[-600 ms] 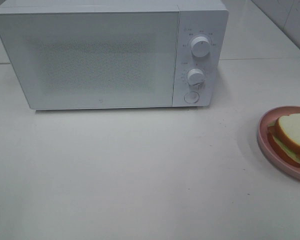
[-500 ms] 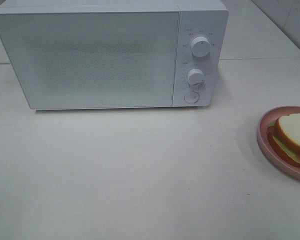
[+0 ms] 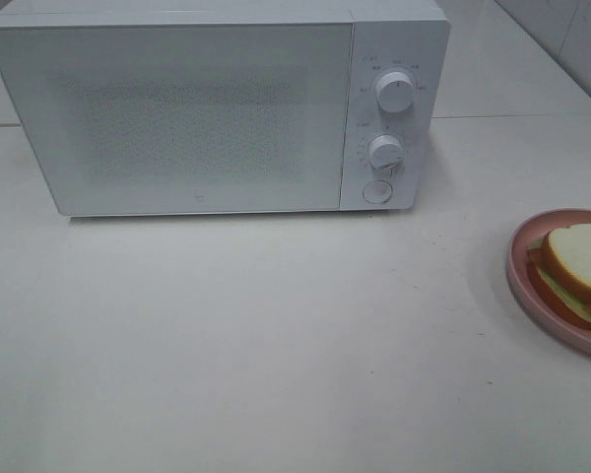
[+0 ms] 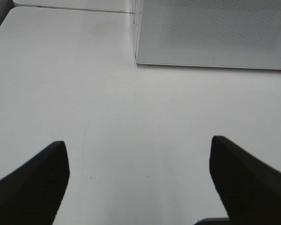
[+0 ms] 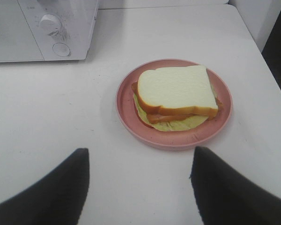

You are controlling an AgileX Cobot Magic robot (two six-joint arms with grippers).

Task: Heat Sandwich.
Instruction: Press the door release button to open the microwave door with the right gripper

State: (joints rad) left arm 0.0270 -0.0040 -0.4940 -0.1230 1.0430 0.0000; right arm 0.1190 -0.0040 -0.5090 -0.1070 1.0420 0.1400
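A white microwave (image 3: 217, 108), door closed, stands on a white table (image 3: 276, 345). Well right of the microwave, the sandwich (image 5: 175, 93) lies on a pink plate (image 5: 178, 143). The 2 grippers hang empty, jaws apart: left gripper (image 4: 138, 140) before the microwave's left corner, right gripper (image 5: 140, 149) near the plate.

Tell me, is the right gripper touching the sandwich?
Apart. The right wrist view shows bare table between the right gripper and the sandwich on its plate.

I see a smooth, slightly shiny white table (image 3: 276, 345), a smooth white microwave (image 3: 207, 108) with dots in front, and a smooth pink plate (image 5: 168, 140).
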